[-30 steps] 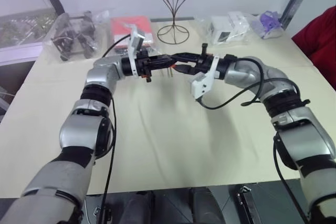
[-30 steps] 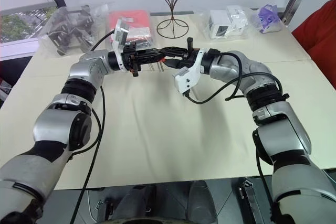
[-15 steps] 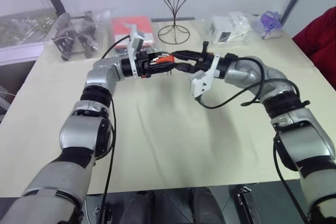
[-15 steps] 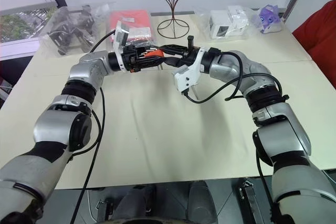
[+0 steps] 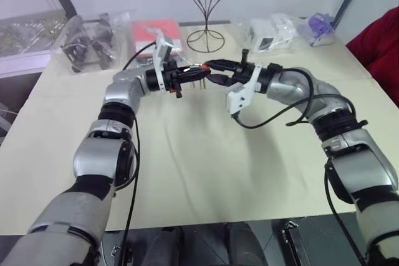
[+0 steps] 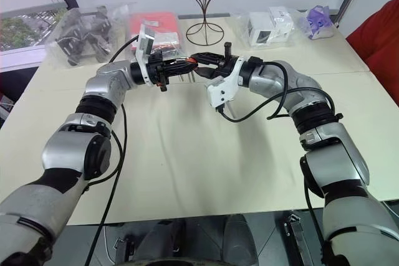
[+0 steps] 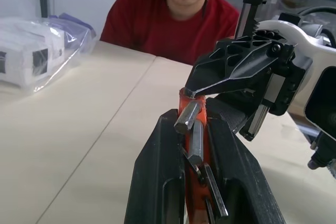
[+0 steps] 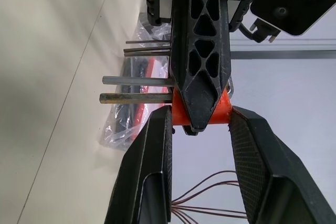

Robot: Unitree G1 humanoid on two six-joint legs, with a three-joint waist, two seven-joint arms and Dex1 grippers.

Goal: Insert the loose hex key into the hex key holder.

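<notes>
The L gripper point(image 7: 194, 129) is seen clamped shut on the holder point(image 8: 202, 113), the red-orange block being pinched between its two black fingers point(image 7: 160, 182). Metal keys point(image 8: 137, 89) are seen sticking out of the block's side. The R gripper point(image 8: 199, 129) is met tip to tip w/ the L one above the table point(image 5: 206, 154); its fingers point(image 8: 152, 145) are set apart, one on each side of the block's end, contact not clear. A thicker key point(image 7: 188, 117) is seen angled at the block's top; whether this is the loose one cannot be told. Both grippers are held in mid-air. Behind, a wire stand point(image 5: 207, 4) and bagged items point(image 6: 87, 32) are seen; a person in red point(image 7: 173, 19) is seated across.
</notes>
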